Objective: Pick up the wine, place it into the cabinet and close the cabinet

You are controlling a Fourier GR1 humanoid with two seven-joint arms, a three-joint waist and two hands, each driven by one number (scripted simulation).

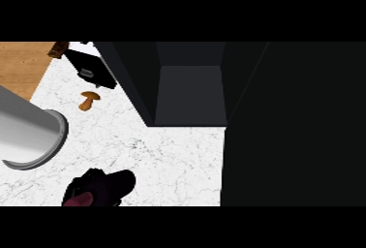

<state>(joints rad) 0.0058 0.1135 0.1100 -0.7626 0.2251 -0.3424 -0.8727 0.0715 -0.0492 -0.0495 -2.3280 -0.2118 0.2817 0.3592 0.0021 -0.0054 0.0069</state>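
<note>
the wine bottle (pixel 80 199), dark red, is seen at the lower edge of the view, wrapped by the black left hand (pixel 103 186) above the white marble counter (pixel 164 160). the fingers are curled round the bottle and most of it is hidden. a grey round container is shown large at the left edge. the open dark cabinet (pixel 190 94) stands further back, and a small brown mushroom (pixel 88 100) lies near it.

You see the white bench (pixel 164 155) evenly and brightly lit, while the open cabinet (pixel 191 92) reads almost uniformly black inside.
</note>
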